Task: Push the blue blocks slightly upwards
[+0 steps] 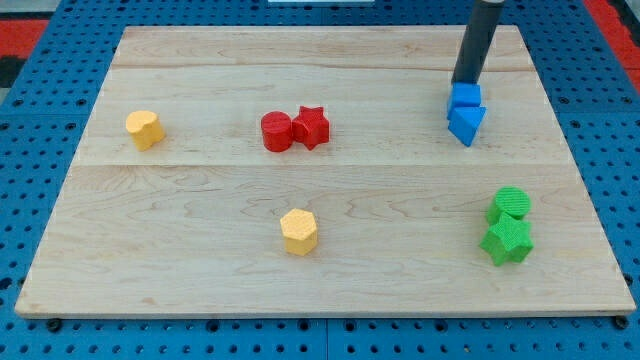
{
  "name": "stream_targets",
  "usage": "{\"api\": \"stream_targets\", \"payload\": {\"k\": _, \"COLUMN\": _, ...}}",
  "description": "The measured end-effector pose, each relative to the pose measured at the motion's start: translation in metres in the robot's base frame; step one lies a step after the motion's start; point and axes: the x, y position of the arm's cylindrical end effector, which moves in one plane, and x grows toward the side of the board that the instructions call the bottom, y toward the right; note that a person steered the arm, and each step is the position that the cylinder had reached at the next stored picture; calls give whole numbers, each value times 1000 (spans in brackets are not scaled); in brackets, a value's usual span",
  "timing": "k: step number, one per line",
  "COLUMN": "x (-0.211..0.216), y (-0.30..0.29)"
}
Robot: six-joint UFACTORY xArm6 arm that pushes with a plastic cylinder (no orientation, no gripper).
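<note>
blue is the colour that matters: 2 blue blocks, a blue cube [465,96] and a blue triangular block [466,123], sit touching each other near the view's top right of the wooden surface [200,200]. my tip [464,81] rests right at the cube's upper edge, on the side toward the view's top. there is no gripper on this arm, only the rod, so nothing opens or closes. judging by that, the upward push looks undone: my tip is above the pair, not below it, and needs to come round beneath the triangular block first.
</note>
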Motion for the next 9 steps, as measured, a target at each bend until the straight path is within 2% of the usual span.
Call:
{"api": "stream_targets", "payload": {"k": 1, "x": -1, "y": 0}}
{"api": "stream_targets", "payload": {"k": 3, "x": 50, "y": -25}}
{"api": "stream_targets", "payload": {"k": 4, "x": 51, "y": -25}}
{"api": "stream_targets", "payload": {"k": 5, "x": 68, "y": -76}}
{"api": "stream_targets", "payload": {"k": 6, "x": 110, "y": -96}}
{"api": "stream_targets", "payload": {"k": 7, "x": 146, "y": -93}}
{"api": "stream_targets", "payload": {"k": 9, "x": 147, "y": -31}}
